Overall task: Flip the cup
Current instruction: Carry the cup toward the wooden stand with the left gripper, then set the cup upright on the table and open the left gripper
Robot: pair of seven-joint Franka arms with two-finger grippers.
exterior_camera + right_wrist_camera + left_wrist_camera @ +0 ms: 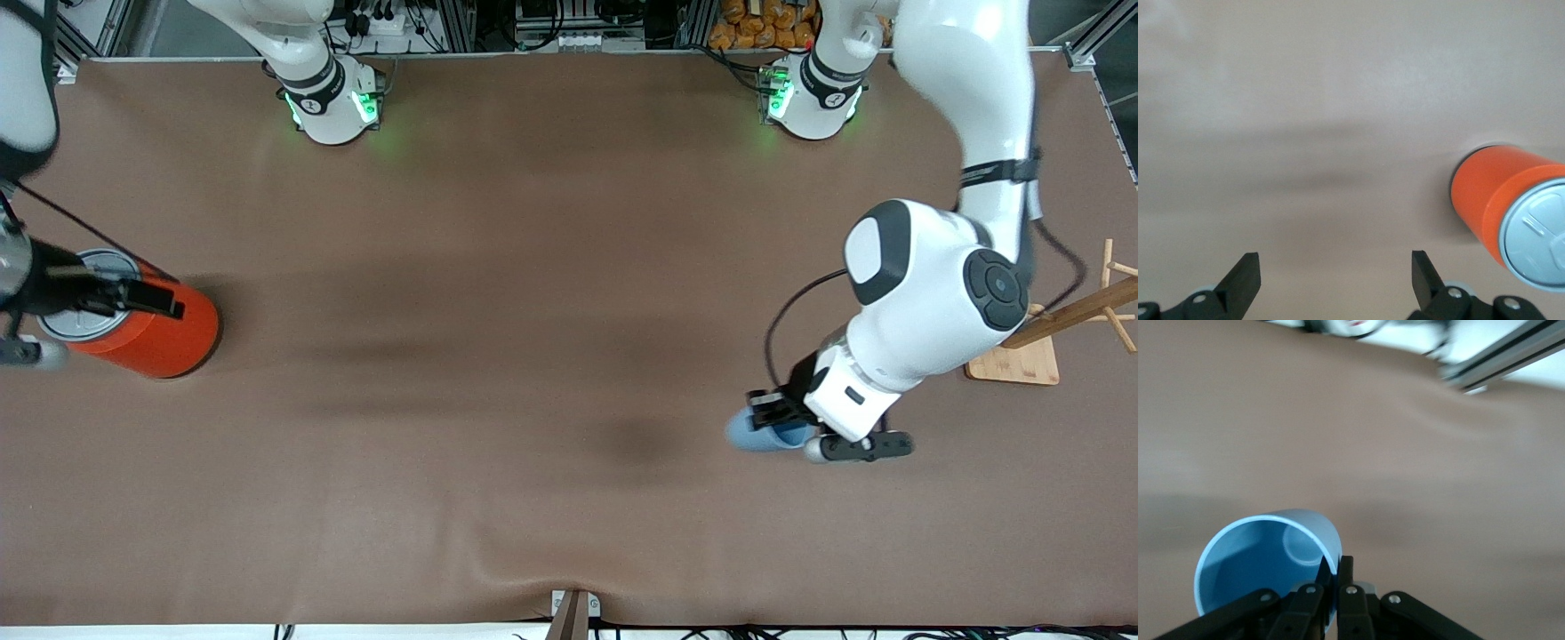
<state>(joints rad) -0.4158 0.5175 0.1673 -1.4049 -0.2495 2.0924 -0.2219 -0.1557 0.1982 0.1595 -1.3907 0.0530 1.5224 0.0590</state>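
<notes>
A: Item one, at the right arm's end of the bench?

B: Orange can (147,333), grey lid, upright. The right gripper (1336,273) hangs beside it, jaws wide apart, holding nothing. That arm is moving.

A: Middle of the bench (533,267)?

B: Bare brown mat only, with a slight ripple at the edge nearest the front camera.

A: Item two, the thing of the task?

B: Cup (1268,563), small, light blue, darker blue inside. It is held tilted in the air toward the left arm's end of the bench, its open mouth facing the left wrist camera. The left gripper (773,411) has its jaws pinched together on the cup's wall at the rim, one fingertip (1327,572) inside, the other outside.

A: Item three?

B: Wooden stand (1058,333), a flat base with a slanted pegged post, close to the left arm's elbow and farther from the front camera than the cup.

A: Risks from here?

B: Judged only: the pinch takes just a thin strip of smooth plastic wall, so the cup could pivot or slip out as the wrist turns. Setting it down tilted could let it roll away. A wide swing of the elbow could knock the stand.

A: Room to move?

B: Plenty toward the middle and toward the front camera. The bench edge at the left arm's end is well apart from the cup; the can is well apart too.
</notes>
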